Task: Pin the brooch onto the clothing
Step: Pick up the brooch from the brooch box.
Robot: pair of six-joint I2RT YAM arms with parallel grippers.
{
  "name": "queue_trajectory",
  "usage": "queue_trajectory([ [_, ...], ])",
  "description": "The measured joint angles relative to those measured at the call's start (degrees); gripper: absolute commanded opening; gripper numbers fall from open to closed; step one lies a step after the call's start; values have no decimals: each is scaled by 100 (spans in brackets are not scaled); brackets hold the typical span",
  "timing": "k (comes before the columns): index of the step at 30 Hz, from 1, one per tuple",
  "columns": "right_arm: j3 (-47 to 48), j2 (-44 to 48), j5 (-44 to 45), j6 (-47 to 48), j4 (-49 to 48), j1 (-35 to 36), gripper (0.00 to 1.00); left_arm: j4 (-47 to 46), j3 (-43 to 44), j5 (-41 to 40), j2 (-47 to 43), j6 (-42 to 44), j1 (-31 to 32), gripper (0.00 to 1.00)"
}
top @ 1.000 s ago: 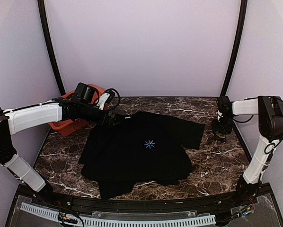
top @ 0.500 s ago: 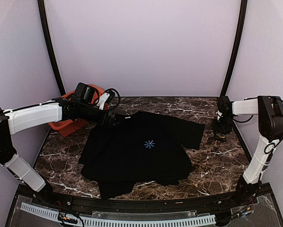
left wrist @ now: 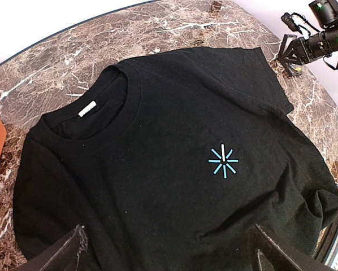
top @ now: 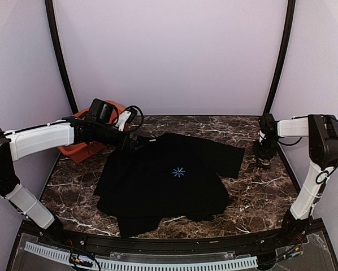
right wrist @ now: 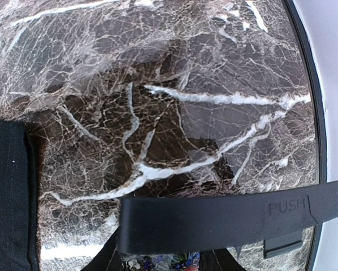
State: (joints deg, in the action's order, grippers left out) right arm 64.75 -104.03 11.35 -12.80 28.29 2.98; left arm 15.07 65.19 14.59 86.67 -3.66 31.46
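The clothing, a black T-shirt [top: 169,178] with a light-blue starburst print [top: 178,172], lies flat in the middle of the marble table. My left gripper [top: 139,141] hovers over the collar; in the left wrist view it [left wrist: 169,240] is open, with the shirt [left wrist: 157,141] and nothing else between its fingertips [left wrist: 73,248]. My right gripper [top: 264,158] is down at a small black hinged case [top: 263,161] at the back right. In the right wrist view the case's lid [right wrist: 214,220], marked PUSH, covers most of that gripper [right wrist: 169,264], and a colourful patch shows under it. The brooch is hidden.
An orange container [top: 78,149] stands at the back left, under my left arm. The shirt's sleeve edge [right wrist: 8,197] lies left of the case. The table's dark rim [right wrist: 313,113] runs close on the right, with the wall just beyond.
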Motion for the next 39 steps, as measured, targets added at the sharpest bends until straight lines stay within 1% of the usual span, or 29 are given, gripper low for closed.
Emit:
queue_trajectory([
  [3, 0, 9, 0, -7, 0, 0, 49, 0, 0, 0, 0, 0, 0, 99],
  [7, 0, 11, 2, -13, 4, 0, 56, 0, 0, 0, 0, 0, 0, 99],
  [10, -2, 11, -2, -17, 2, 0, 59, 0, 0, 0, 0, 0, 0, 99],
  [16, 0, 11, -35, -15, 4, 0, 59, -2, 0, 0, 0, 2, 0, 99],
  [22, 0, 4, -260, -63, -7, -52, 58, 0, 0, 2, 0, 0, 0, 99],
  [39, -146, 22, -599, -188, -177, -146, 53, 0, 0, 2, 0, 0, 0, 99],
])
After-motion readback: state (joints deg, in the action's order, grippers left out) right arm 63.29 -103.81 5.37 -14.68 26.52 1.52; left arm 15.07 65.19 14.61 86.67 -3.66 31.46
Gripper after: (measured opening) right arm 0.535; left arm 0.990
